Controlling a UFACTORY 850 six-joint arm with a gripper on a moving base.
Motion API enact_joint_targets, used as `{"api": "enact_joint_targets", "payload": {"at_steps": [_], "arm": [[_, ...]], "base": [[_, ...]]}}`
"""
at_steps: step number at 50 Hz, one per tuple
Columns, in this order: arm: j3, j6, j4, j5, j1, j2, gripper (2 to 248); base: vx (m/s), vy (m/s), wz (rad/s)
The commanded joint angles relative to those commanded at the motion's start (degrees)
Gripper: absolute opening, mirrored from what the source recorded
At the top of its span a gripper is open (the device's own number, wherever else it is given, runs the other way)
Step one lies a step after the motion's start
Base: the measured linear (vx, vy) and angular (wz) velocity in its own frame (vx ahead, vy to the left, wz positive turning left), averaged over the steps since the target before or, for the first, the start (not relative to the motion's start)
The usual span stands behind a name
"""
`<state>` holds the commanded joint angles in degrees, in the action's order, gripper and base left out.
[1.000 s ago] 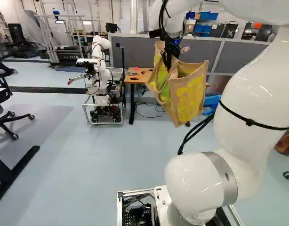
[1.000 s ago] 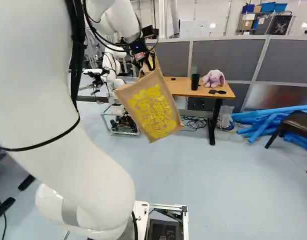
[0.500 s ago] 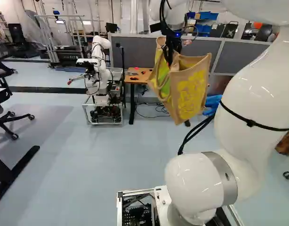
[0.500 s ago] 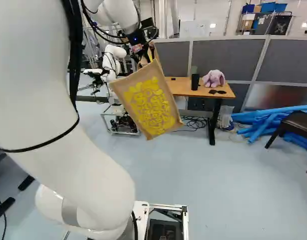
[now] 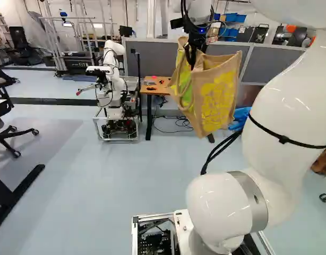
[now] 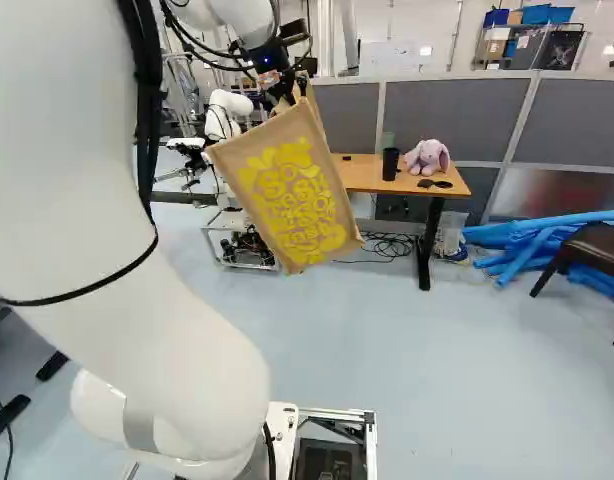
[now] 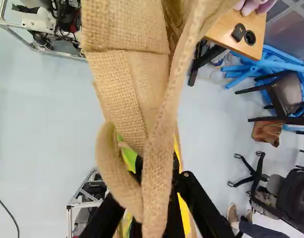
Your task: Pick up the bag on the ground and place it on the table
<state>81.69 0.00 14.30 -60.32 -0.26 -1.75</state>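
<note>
One burlap shopping bag (image 5: 216, 103) with yellow print hangs in the air, tilted, its lower end over the floor in both base views; green and yellow patches show on its side panel. A single claw (image 5: 191, 59) carries it: the two fingers are pinching the bag at its top, and a strap loops down across them in the wrist view. Behind the bag in the base views stands one wooden worktop (image 6: 362, 178), partly hidden by it. Toward that worktop's right end in the right base view are one lilac plush rabbit (image 6: 428, 158), one black tumbler (image 6: 390, 165) just beside it, and two small dark pieces (image 7: 249, 37) near the edge. At the other end, the left base view shows one flat grey item (image 5: 149, 83) and one small dark one near it. One other white robot arm (image 5: 114, 58) stands on a wheeled frame left of the worktop. Right of the worktop in the right base view lie several blue tubes (image 6: 537, 232), more than I can count, with one brown chair (image 6: 599, 245) against them.
</note>
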Motion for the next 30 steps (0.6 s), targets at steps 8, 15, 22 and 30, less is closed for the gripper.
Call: {"api": "enact_joint_targets", "payload": {"at_steps": [8, 15, 22, 30], "arm": [[0.92, 0.0, -0.4, -1.6, 0.0, -0.46, 30], [1.3, 0.0, -0.71, -2.65, 0.01, -0.75, 30], [1.37, 0.0, -0.8, -2.87, 0.01, -0.81, 30], [1.37, 0.0, -0.8, -2.87, 0.01, -0.81, 30]], "base": [[0.0, 0.0, 0.0], [0.0, 0.0, 0.0], [0.0, 0.0, 0.0], [0.0, 0.0, 0.0]]}}
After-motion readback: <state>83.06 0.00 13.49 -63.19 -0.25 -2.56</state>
